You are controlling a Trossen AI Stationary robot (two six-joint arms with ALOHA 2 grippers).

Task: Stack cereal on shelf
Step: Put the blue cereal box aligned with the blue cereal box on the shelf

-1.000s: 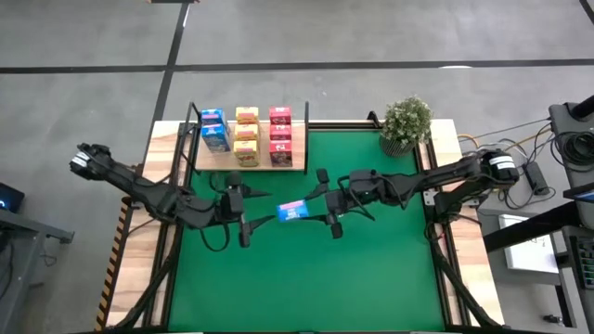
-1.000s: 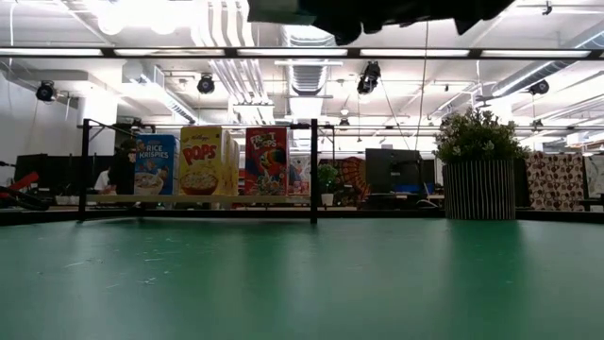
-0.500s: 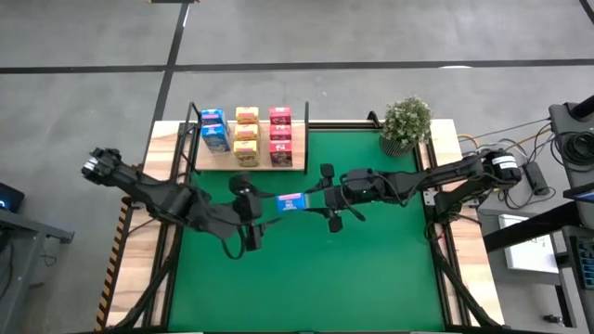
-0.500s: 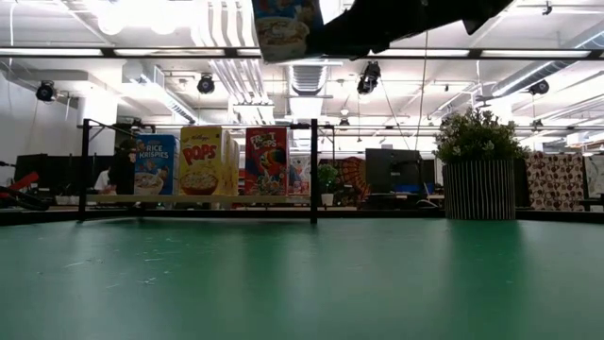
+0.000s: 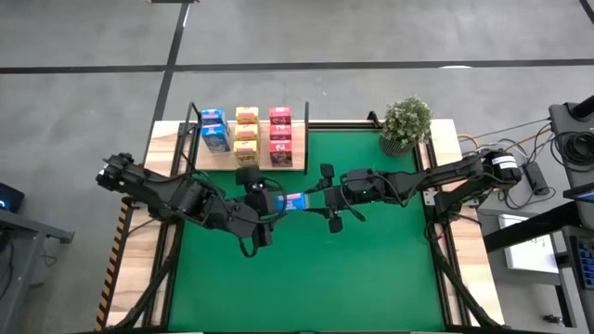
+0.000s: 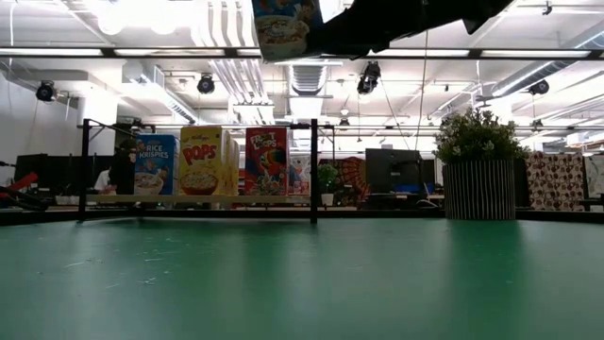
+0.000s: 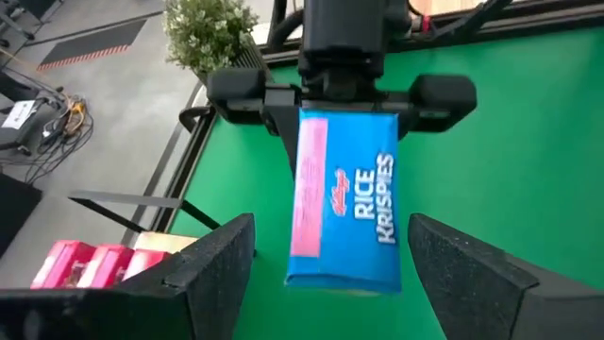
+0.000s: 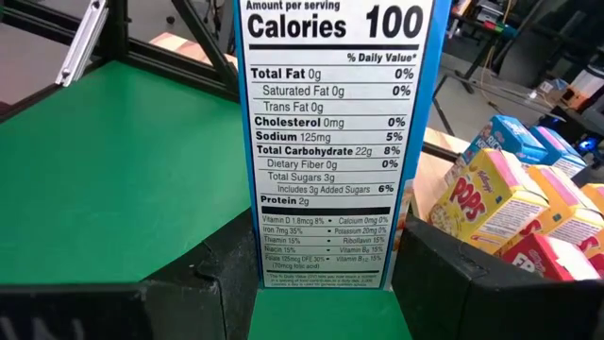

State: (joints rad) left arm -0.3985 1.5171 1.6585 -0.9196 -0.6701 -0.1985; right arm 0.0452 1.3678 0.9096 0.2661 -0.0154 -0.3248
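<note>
A blue Rice Krispies cereal box (image 5: 295, 201) hangs above the green mat, with my right gripper (image 5: 314, 198) shut on it. The low view shows the box (image 6: 283, 24) high up. My left gripper (image 5: 269, 200) is open. In the left wrist view its fingers (image 7: 219, 269) stand on either side of the box's near end (image 7: 342, 269) with gaps, touching nothing. The shelf (image 5: 295, 160) lies at the table's far side. Blue (image 5: 215, 131), yellow (image 5: 246, 135) and pink (image 5: 280, 136) cereal boxes stand on it. My right gripper pinches the blue box between its two fingers at the end toward the table's right (image 8: 326, 279). The fingers (image 8: 193, 302) come in about level from the right, along the box. The box is lifted clear of the mat and sticks out toward my left gripper.
A potted plant (image 5: 406, 123) stands at the mat's far right corner. Thin black posts (image 6: 313, 170) rise at the shelf's ends. The green mat (image 5: 371, 269) spreads bare toward the near edge.
My left gripper has risen and gone toward the table's right, tipping down from pointing nearly level, until its open fingers flank the blue box's free end. My right gripper has stayed in place, tilting the box slightly; its end now shows at the top of the low view.
</note>
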